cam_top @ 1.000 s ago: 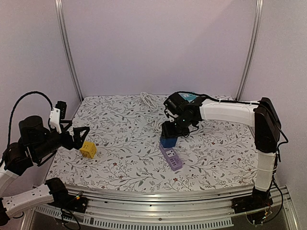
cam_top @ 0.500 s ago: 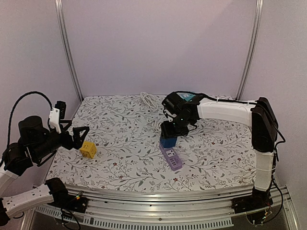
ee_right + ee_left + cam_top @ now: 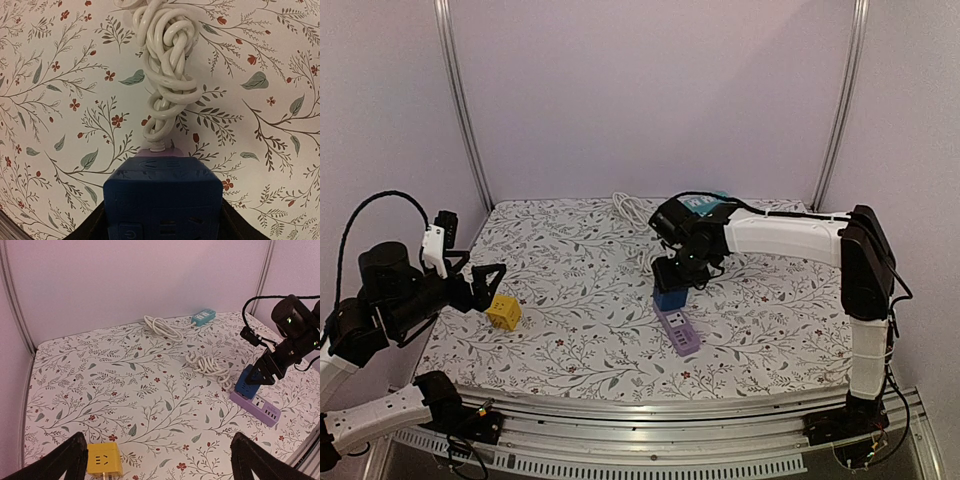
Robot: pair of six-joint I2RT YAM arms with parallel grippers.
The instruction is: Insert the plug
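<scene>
A blue cube plug (image 3: pixel 669 296) (image 3: pixel 162 200) stands on the far end of the purple power strip (image 3: pixel 679 332) (image 3: pixel 161 150) in the middle of the table. My right gripper (image 3: pixel 672 276) (image 3: pixel 162 222) is shut on the blue plug from above, one dark finger on each side. How deep the plug sits in the strip is hidden. The strip's white cord (image 3: pixel 162 75) lies bundled just beyond it. My left gripper (image 3: pixel 488 286) (image 3: pixel 157 442) hangs wide open at the left, holding nothing, well above the level of a yellow cube plug (image 3: pixel 504 312) (image 3: pixel 104 458).
A teal power strip (image 3: pixel 203 317) and a loose white cable (image 3: pixel 162 326) lie near the back wall. Metal frame posts (image 3: pixel 461 105) stand at the back corners. The floral cloth (image 3: pixel 580 300) covers the table.
The right arm's wrist has shifted slightly left while staying on the blue plug. The left arm has not moved.
</scene>
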